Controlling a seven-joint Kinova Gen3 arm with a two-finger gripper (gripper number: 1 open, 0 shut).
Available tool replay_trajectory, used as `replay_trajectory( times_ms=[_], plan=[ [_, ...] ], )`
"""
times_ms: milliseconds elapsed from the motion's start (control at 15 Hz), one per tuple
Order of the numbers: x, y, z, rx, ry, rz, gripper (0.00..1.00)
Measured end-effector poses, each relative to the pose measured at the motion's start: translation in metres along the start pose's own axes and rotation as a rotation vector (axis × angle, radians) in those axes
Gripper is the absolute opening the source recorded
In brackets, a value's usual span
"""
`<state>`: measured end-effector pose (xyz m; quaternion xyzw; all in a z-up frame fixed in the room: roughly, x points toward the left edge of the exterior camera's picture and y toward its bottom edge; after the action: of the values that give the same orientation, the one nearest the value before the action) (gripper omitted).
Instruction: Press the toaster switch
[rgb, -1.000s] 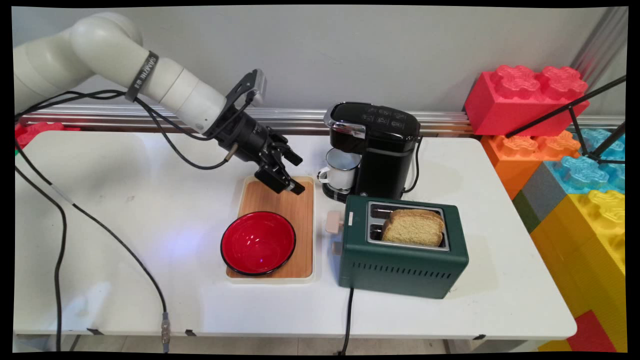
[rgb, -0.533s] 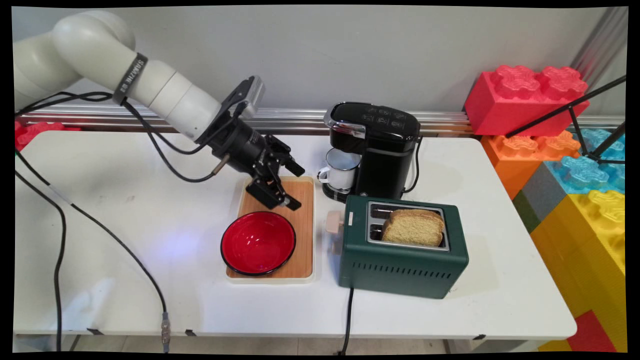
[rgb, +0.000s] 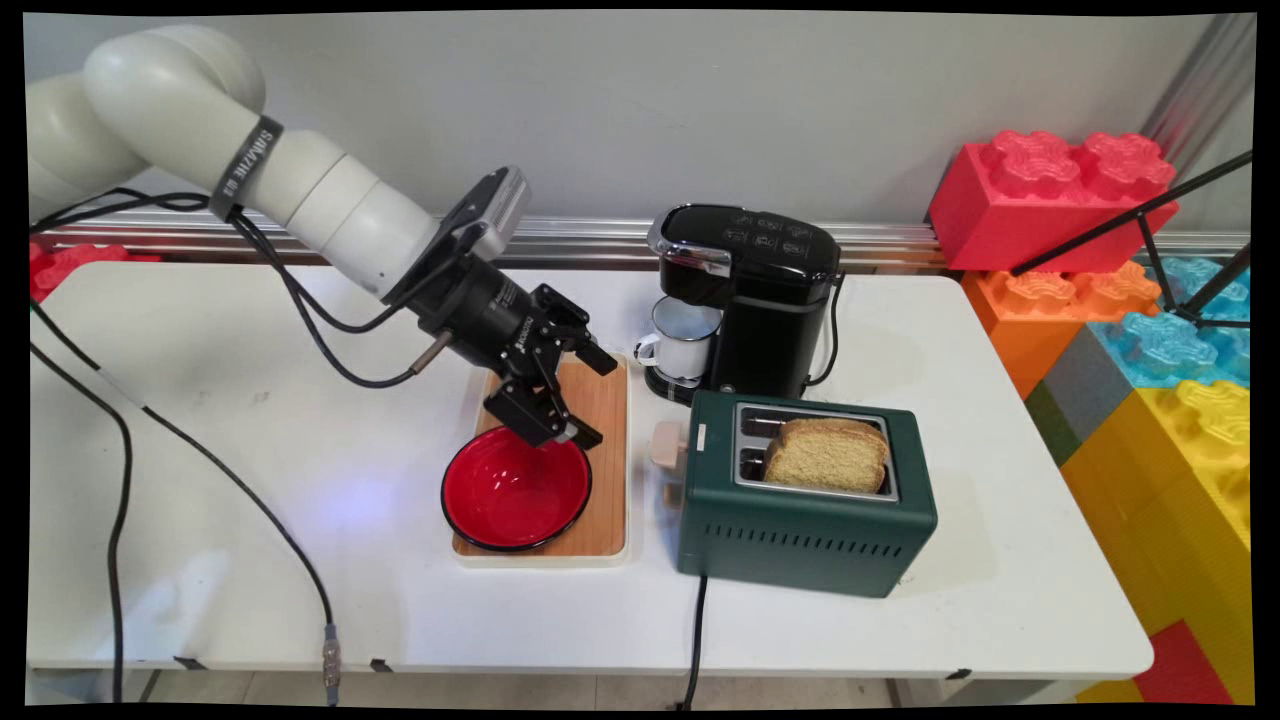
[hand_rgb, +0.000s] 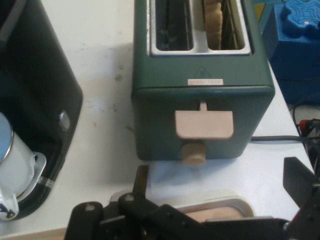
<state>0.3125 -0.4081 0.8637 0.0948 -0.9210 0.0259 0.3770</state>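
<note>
White tabletop (rgb: 250, 420) ran back to a pale grey wall, with big toy building blocks (rgb: 1150, 330) stacked well off to the gripper's far right.

Black cables (rgb: 110, 420) trailed over the tabletop far to the left of the gripper. The gripper (rgb: 598, 398) hung empty with its fingers spread apart, tilted down over a wooden tray (rgb: 605, 500). Its lower finger stood just above the back rim of a red bowl (rgb: 516, 487), which sat on the tray's near half, just below the gripper and a little to its left. Whether finger and rim touched could not be told. A small drop here would likely have knocked the bowl's rim and tipped or slid it across the tray.

To the gripper's right and slightly behind it stood a black coffee machine (rgb: 760, 290) with a white enamel mug (rgb: 682, 340) parked under its spout. A sideways swing could have clipped the mug's handle and dragged it off its stand.

Right of the gripper and ahead of it sat a green toaster (rgb: 805, 520), bread standing in its near slot. The hand view looked straight at its beige lever (hand_rgb: 204, 124) and knob (hand_rgb: 193, 152), lying beyond the tray's edge. An approach slightly off line would probably have shoved the light toaster along the tabletop, its power cord (rgb: 694, 640) hanging over the near edge.
</note>
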Motion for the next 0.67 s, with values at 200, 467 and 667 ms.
replay_trajectory(
  times_ms=[200, 467, 667],
  plan=[
    [0.0006, 0.0032, -0.0011, -0.007, 0.002, 0.004, 1.0],
    [0.0003, 0.004, -0.0035, -0.011, 0.007, 0.002, 1.0],
    [-0.0004, 0.0037, -0.0057, -0.015, 0.018, -0.011, 0.0]
  ],
)
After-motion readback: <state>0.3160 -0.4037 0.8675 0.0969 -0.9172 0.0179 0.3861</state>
